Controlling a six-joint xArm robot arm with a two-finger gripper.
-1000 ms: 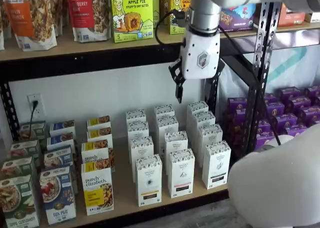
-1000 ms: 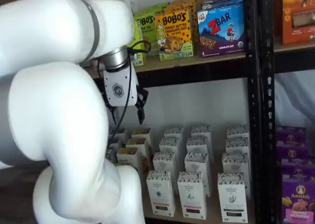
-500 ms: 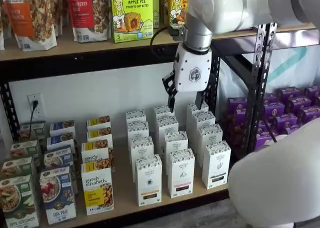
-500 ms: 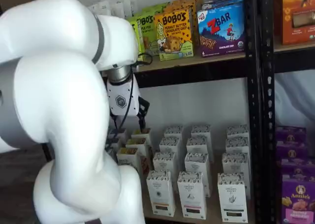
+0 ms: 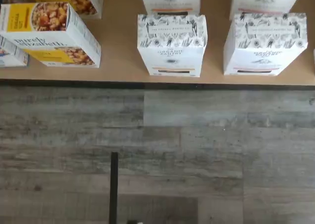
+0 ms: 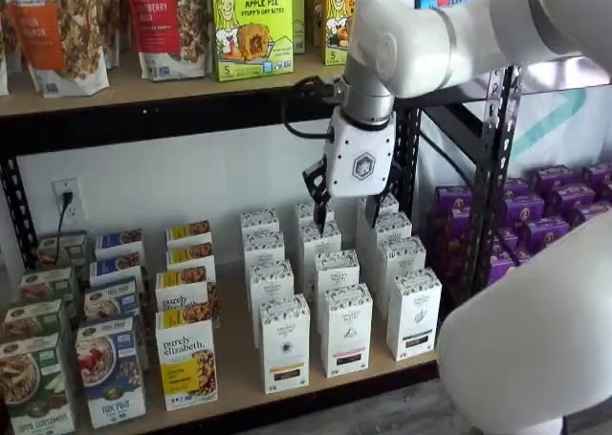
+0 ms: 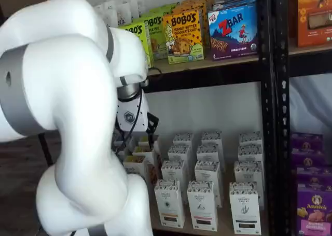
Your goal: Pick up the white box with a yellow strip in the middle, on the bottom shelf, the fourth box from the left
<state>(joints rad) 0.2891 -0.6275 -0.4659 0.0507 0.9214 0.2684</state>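
Three rows of white cartons, the white box (image 6: pixel 285 345) frontmost on the bottom shelf (image 6: pixel 239 382), stand beyond the pincer (image 6: pixel 316 206), its spread wide.

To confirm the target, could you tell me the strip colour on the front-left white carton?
Yellow-orange, on the white box; clearest in a shelf view.

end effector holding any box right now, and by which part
Nothing is held. The end effector hangs over the floor in front of the rows of white cartons, clear of them, and the white box stands untouched at the front of the bottom shelf.
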